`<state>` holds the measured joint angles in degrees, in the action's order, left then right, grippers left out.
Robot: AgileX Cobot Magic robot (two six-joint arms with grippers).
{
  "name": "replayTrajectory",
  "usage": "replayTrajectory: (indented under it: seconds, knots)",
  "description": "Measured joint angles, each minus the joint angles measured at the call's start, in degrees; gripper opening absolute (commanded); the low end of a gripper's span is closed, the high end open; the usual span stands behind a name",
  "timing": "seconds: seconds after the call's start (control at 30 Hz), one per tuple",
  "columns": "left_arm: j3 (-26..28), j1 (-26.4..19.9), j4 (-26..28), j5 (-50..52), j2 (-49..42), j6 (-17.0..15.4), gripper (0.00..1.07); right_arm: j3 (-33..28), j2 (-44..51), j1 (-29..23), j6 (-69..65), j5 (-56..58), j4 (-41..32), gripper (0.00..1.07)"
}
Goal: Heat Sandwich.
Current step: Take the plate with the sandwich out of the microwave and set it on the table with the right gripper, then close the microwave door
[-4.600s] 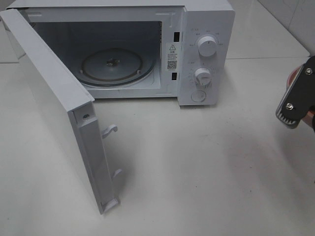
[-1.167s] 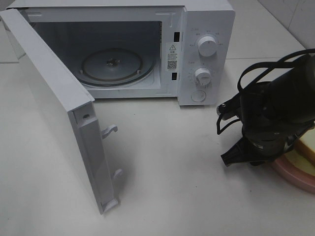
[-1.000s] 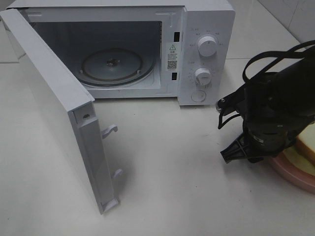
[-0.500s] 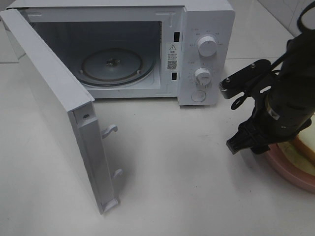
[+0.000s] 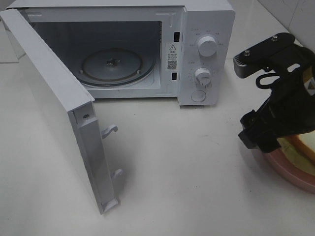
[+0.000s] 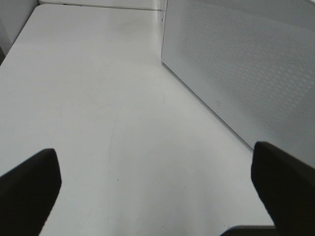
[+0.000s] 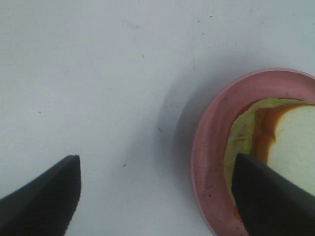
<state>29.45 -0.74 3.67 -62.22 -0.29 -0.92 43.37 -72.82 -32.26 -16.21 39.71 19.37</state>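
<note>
The sandwich (image 5: pixel 301 146), white bread with tan crust and pale green filling, lies on a round pink plate (image 5: pixel 288 169) at the table's right edge, partly under my right arm (image 5: pixel 280 108). In the right wrist view my right gripper (image 7: pixel 152 201) is open: one fingertip (image 7: pixel 44 196) hangs over bare table and the other one (image 7: pixel 275 196) over the plate (image 7: pixel 209 147) and sandwich (image 7: pixel 295 142), gripping nothing. My left gripper (image 6: pixel 157 191) is open over bare table beside the microwave door (image 6: pixel 246 64). The white microwave (image 5: pixel 206 29) stands at the back with its door (image 5: pixel 54 98) swung wide open.
A glass turntable (image 5: pixel 112 66) lies inside the microwave cavity. Two knobs (image 5: pixel 206 46) and a round button sit on its right-hand panel. The open door juts toward the table's front left, latch hooks (image 5: pixel 109 130) sticking out of its edge. Tiled wall shows at the back right.
My right arm has swung to the right and lifted above the plate, and its jaws have spread wider. The left gripper and the microwave have not moved.
</note>
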Motion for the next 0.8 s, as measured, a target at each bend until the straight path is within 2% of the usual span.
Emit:
replayTrajectory:
  seconds: [0.2, 0.8]
  knots:
    - [0.0, 0.0, 0.0, 0.0, 0.0, 0.0, 0.98, 0.0, 8.7, 0.0, 4.8, 3.4, -4.8, 0.77]
    - [0.0, 0.0, 0.0, 0.0, 0.0, 0.0, 0.98, 0.0, 26.6, 0.0, 5.6, 16.1, -6.2, 0.76]
